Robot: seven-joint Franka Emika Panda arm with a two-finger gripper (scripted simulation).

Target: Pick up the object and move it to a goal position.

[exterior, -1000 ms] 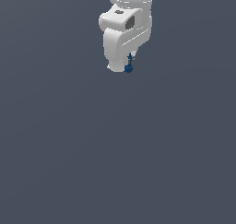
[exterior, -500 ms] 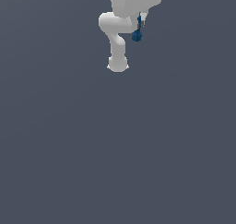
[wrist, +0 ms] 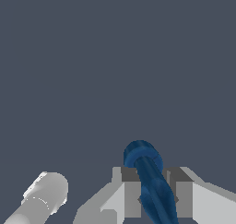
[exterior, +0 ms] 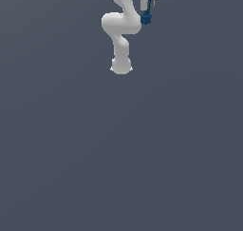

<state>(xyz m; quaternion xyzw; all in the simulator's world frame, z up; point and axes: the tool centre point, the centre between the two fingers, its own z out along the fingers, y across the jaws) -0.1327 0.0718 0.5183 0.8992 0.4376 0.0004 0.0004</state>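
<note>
Gripper (wrist: 154, 197) closed narrowly on the object (wrist: 150, 181), a dark blue lump with a rounded, ring-like head and a tapering body; in the wrist view two grey fingers (wrist: 131, 191) press against its body from either side, and the rounded head projects beyond the fingertips. One arm, one gripper and one object are visible. In the exterior view the gripper (exterior: 147, 11) sits at about 1 o'clock in the scene, cut off by the upper edge, with the object (exterior: 146, 19) hanging at its lower end as a small blue shape, clear of the floor (exterior: 121, 154). The white arm (exterior: 118, 35) bends beside it at about 9 o'clock from the object, and its base (exterior: 121, 66) stands on the plain grey floor near 12 o'clock. The wrist view also shows one pale arm link (wrist: 41, 197) at about 9 o'clock from the gripper, well apart from the object.
</note>
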